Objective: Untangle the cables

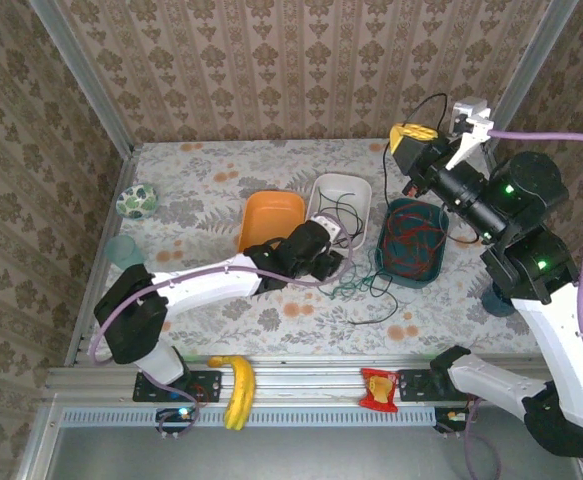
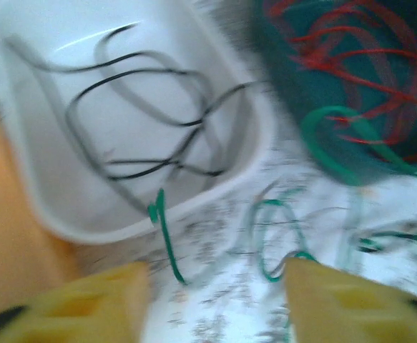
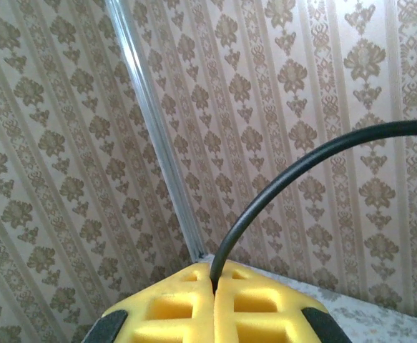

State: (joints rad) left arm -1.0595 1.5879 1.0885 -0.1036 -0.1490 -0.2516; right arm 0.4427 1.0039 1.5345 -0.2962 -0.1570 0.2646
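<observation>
While the right pincer (image 3: pixel 214 286) pinches a black cable (image 3: pixel 301 168), the left pincer (image 2: pixel 214 277) gapes empty over a green cable (image 2: pixel 166 237).

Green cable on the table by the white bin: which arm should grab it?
Likely left. The left gripper is open, just above the green cable by the white bin. The right gripper is raised at the back, shut on a black cable.

The floral-patterned table (image 1: pixel 221 180) carries 3 bins: orange bin (image 1: pixel 271 215) at 11 o'clock, white bin (image 1: pixel 339 190) at 12, teal bin (image 1: pixel 416 272) at 3. A green-and-white ball (image 1: pixel 136 201) sits at 10, a teal cup (image 1: pixel 124 250) at 9. Green cable (image 1: pixel 356 285) and black cable (image 1: pixel 376 318) lie at 5.
</observation>
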